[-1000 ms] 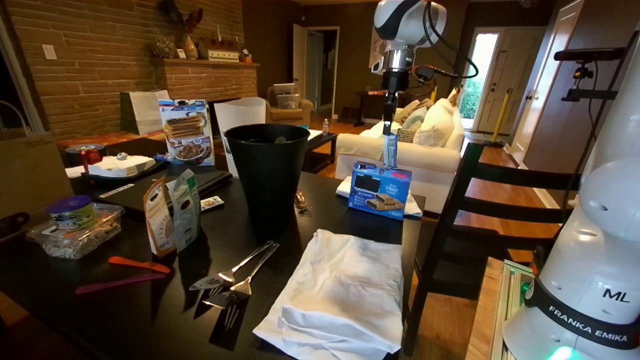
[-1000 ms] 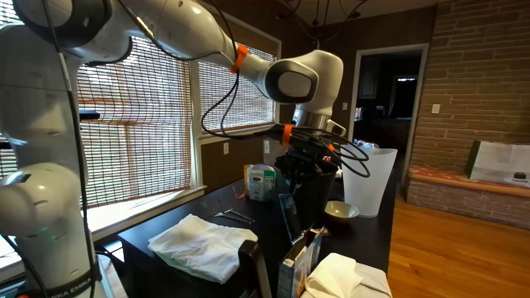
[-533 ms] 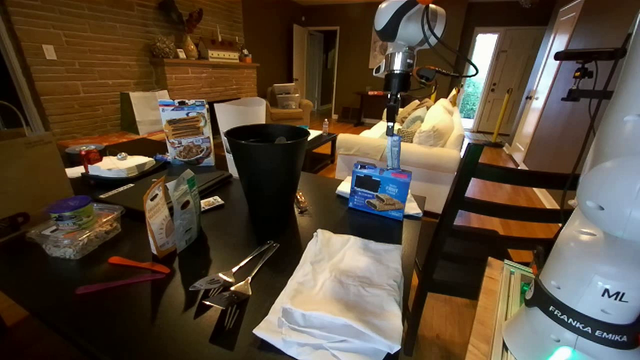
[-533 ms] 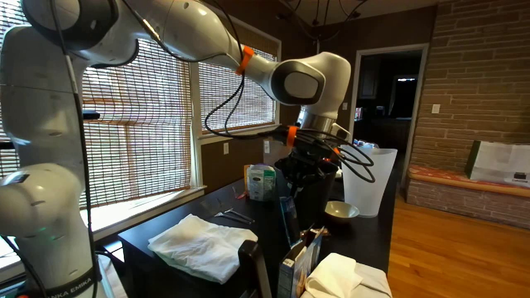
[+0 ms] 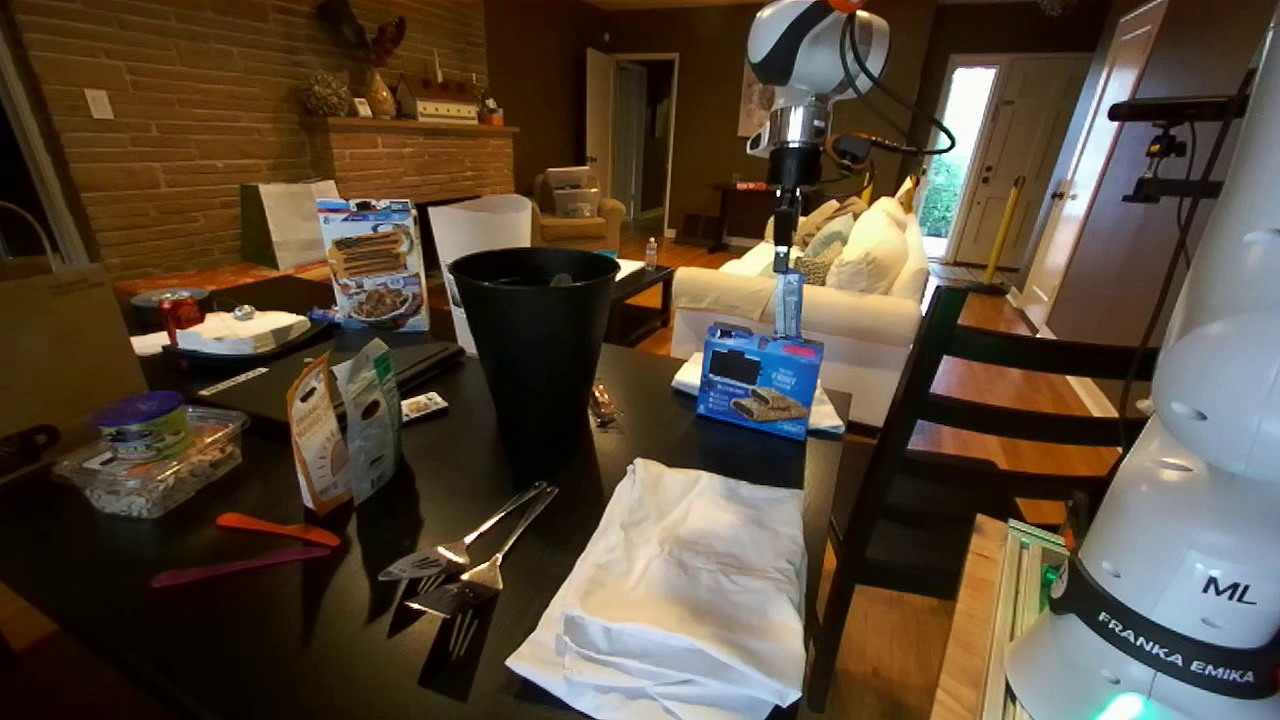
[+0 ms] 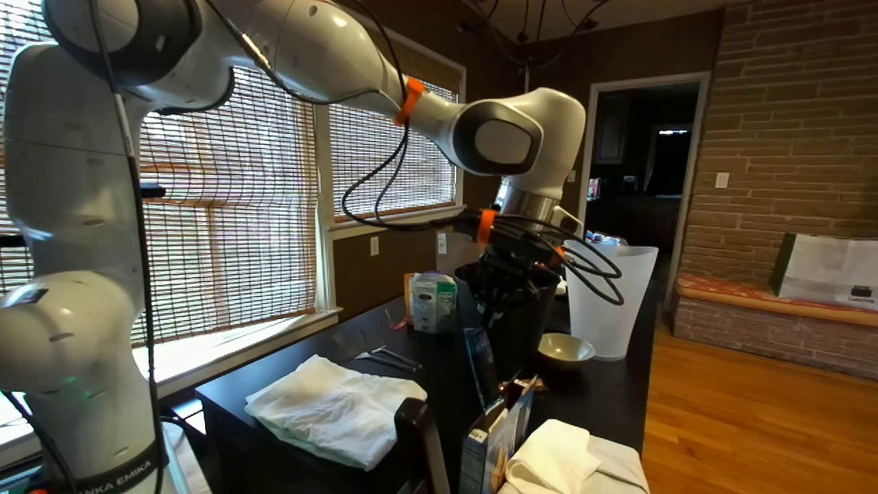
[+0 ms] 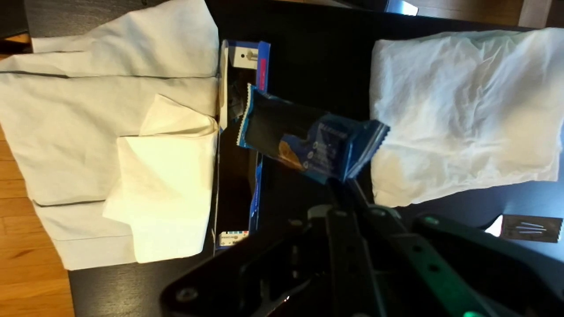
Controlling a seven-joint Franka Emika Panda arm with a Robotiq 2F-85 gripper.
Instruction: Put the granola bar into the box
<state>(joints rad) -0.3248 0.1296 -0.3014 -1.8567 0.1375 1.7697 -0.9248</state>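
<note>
One end of the blue-wrapped granola bar [image 7: 304, 136] sits pinched in the gripper [image 7: 346, 186], jaws set narrow on the wrapper. The box [image 5: 760, 385] stands upright on the dark table [image 5: 660, 435], top open, printed panel showing. In the wrist view the bar's free end overlaps the box's opening; in an exterior view the granola bar [image 6: 481, 367] hangs at a slant, lower end at the box's top. Cannot tell whether the tip is inside. Pale napkin [image 7: 172, 198] just beside the box; black bin [image 5: 535, 350] and folded white cloth [image 5: 690, 580] both apart from it.
</note>
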